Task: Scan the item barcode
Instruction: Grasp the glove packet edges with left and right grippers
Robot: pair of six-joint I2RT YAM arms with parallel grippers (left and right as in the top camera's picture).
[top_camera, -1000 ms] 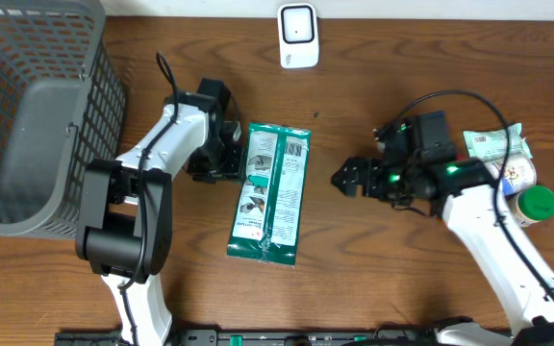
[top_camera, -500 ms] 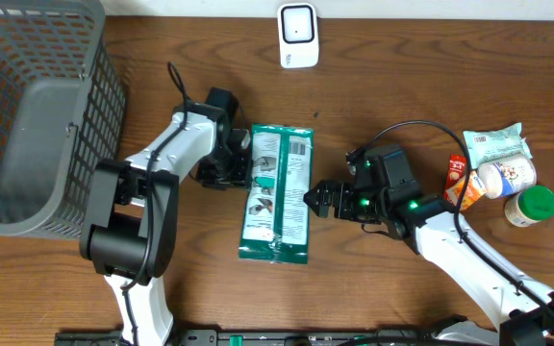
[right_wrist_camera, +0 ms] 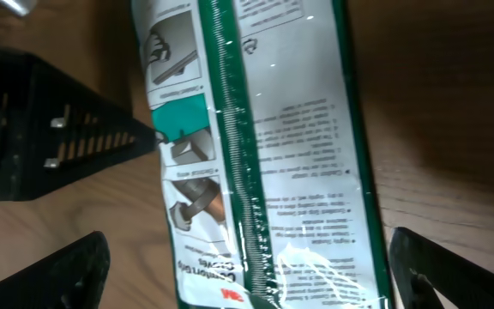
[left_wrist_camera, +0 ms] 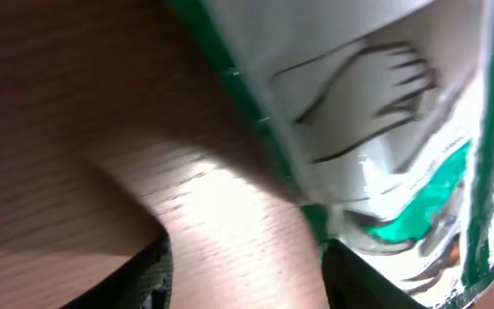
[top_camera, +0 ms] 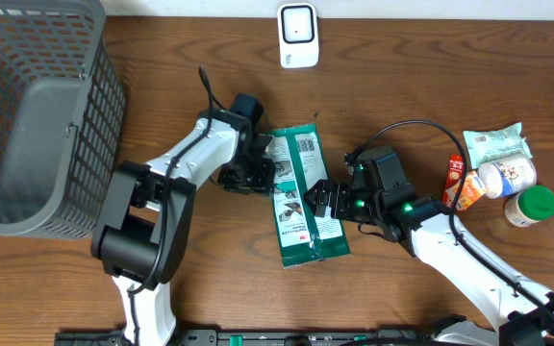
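The item is a green and white flat packet lying tilted on the wooden table, with a pale barcode patch near its far end. My left gripper sits at the packet's left edge. In the left wrist view this gripper is open with bare wood between its fingers, and the packet meets the right finger. My right gripper hovers over the packet's middle. In the right wrist view that gripper stands wide open, its fingers on either side of the packet.
A white scanner stands at the table's far edge. A grey basket fills the left side. At the right lie a white packet, a jar, an orange pack and a green-lidded bottle.
The right gripper has moved left from beside the packet to over it. The left gripper has moved right, and the packet has shifted right and turned, its near end swinging right.
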